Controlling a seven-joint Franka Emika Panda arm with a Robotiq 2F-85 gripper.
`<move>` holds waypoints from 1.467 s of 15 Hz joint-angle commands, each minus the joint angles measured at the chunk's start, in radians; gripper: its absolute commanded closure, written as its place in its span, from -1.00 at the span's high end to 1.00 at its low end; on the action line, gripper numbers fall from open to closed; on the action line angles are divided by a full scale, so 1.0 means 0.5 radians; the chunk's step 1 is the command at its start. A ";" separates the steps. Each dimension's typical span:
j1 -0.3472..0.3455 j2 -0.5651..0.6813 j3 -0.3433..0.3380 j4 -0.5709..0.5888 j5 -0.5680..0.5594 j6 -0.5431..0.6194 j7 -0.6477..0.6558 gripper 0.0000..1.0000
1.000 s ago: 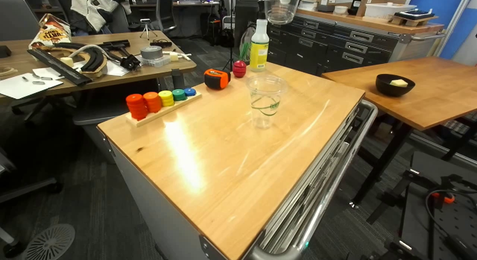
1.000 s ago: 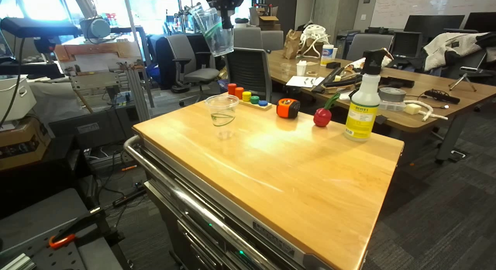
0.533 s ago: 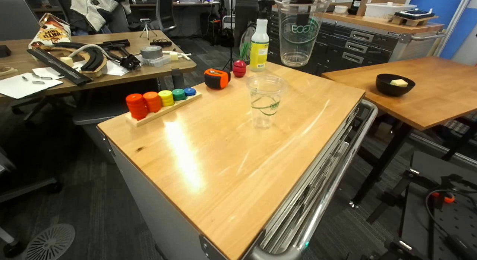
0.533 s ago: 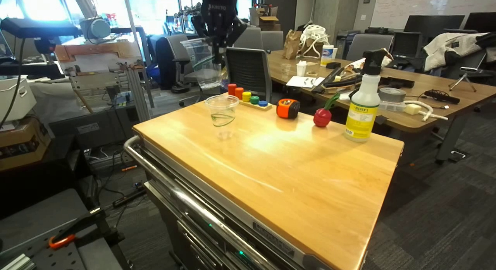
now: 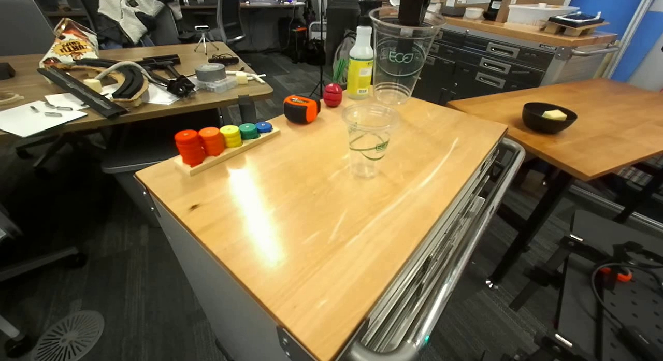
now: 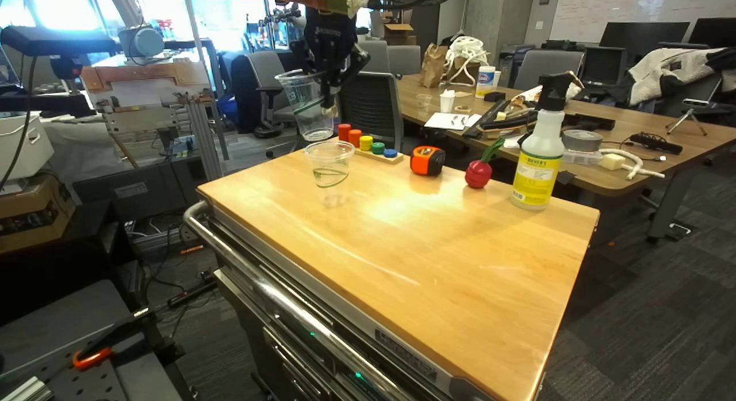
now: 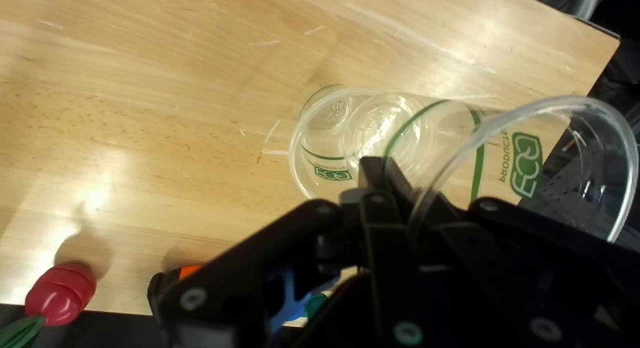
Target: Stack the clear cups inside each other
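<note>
**Clear plastic: nesting looks near, but is not yet made**

Look from the left, as in an exterior view. First comes the held cup [image 6: 305, 104], which hangs in the air and is tilted, with its mouth leaning to the left and its bottom pointing toward the cup below. Beside it is your gripper [image 7: 384, 174], best seen in the wrist view: it is narrow and pinches the wall of this cup near the rim. Next, the standing cup [image 6: 329, 174] is upright on the wooden cart top [image 6: 460, 245], with its mouth up. In both exterior views the held cup is above it and not inside; whether they touch, you cannot tell surely.

More to the right, near the far edge, you find a wooden ring stacker [image 6: 366, 143], an orange and black tape measure [image 6: 427, 161], a red radish-shaped toy [image 6: 478, 174] with green leaves, and a spray bottle [image 6: 537, 171] with a yellow label. They are apart from both cups and seem to have no part in your job.

So far, one cup is off the cart top and close to its partner, but no stack is made. What is left for you is probably to centre the bottom over the mouth, make the cup straight, lower it inside and let it go. Take care: the light cup below could tip if its rim is caught.
</note>
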 commanded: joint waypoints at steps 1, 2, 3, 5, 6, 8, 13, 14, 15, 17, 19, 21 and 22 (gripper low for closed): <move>-0.002 0.015 -0.007 -0.044 0.092 0.106 -0.083 -0.99; -0.002 0.026 -0.007 -0.054 0.101 0.124 -0.091 -0.99; -0.003 0.044 -0.005 -0.064 0.109 0.162 -0.104 -0.99; -0.006 0.088 -0.001 -0.065 0.134 0.216 -0.127 -0.99; -0.007 0.114 0.002 -0.056 0.142 0.237 -0.130 -0.99; -0.011 0.154 0.009 -0.038 0.154 0.261 -0.140 -0.99; -0.028 0.209 0.012 -0.026 0.160 0.285 -0.181 -0.99; -0.030 0.219 0.013 -0.031 0.150 0.287 -0.196 -0.96; -0.033 0.226 0.014 -0.033 0.146 0.283 -0.215 -0.45; -0.036 0.238 0.020 -0.034 0.149 0.289 -0.239 -0.33; -0.034 0.234 0.026 -0.029 0.156 0.290 -0.244 -0.02; -0.030 0.216 0.033 -0.023 0.149 0.291 -0.238 0.30; -0.027 0.208 0.035 -0.018 0.138 0.293 -0.229 0.48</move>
